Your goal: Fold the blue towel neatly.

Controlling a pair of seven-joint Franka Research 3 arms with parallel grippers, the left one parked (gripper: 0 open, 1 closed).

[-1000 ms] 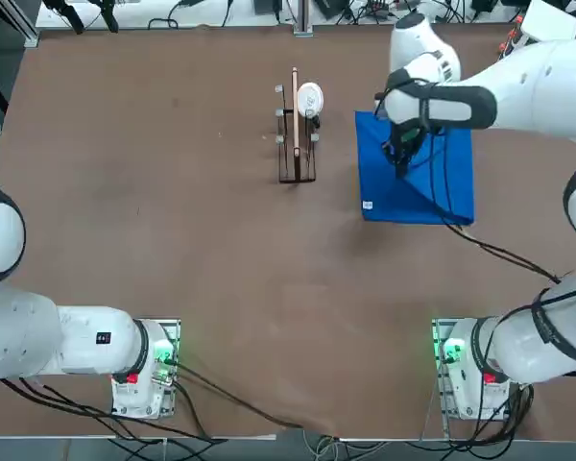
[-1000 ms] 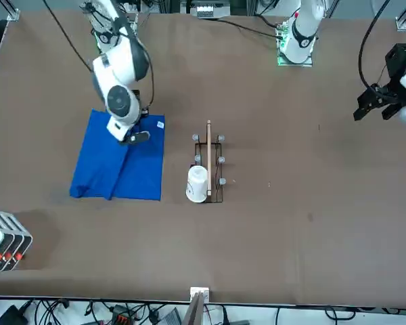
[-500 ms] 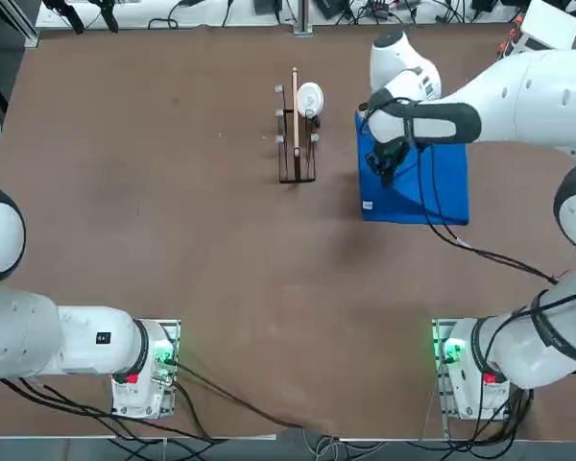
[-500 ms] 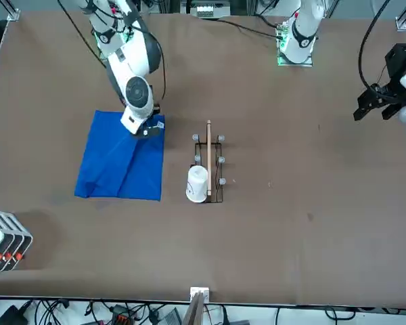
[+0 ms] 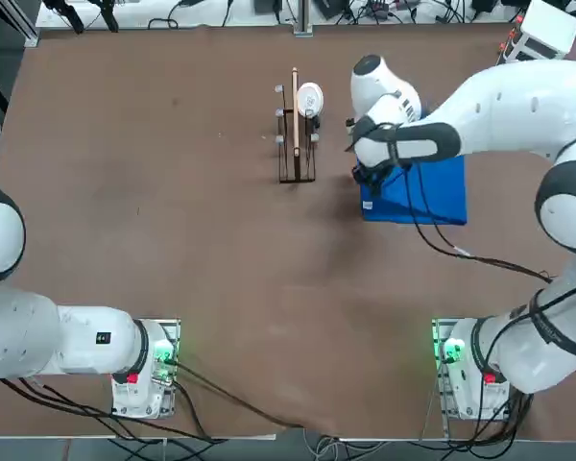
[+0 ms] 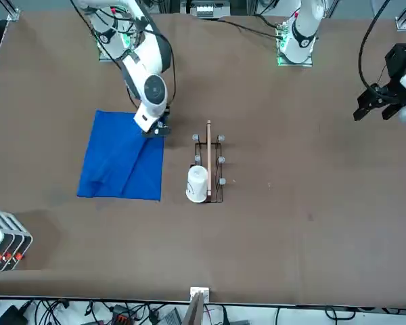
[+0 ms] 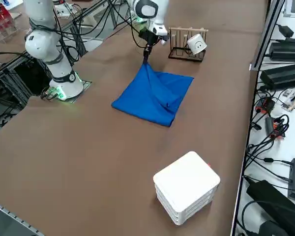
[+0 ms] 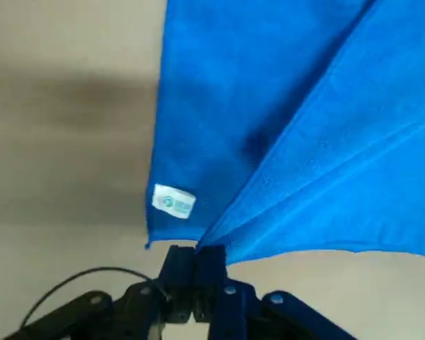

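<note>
The blue towel (image 5: pixel 432 192) lies on the brown table, right of the wooden rack, with a raised fold running across it (image 6: pixel 115 162) (image 7: pixel 152 98). My right gripper (image 5: pixel 367 179) hangs over the towel's edge nearest the rack (image 6: pixel 155 130) (image 7: pixel 146 53). It is shut on a corner of the towel's upper layer and holds that corner a little above the table. In the wrist view the fingers (image 8: pixel 195 273) pinch the cloth (image 8: pixel 269 92) right beside the small white tag (image 8: pixel 173 203) on the layer below.
A small wooden rack (image 5: pixel 296 134) carrying a white cup (image 5: pixel 309 97) stands close to the towel's left edge (image 6: pixel 208 162). A white box (image 7: pixel 187 191) sits on the table's right part, well away from the towel.
My right gripper has moved toward the rack and nearer the robot's side, carrying the pinched towel corner across the cloth to the tagged edge. The lifted layer now lies lower and flatter.
</note>
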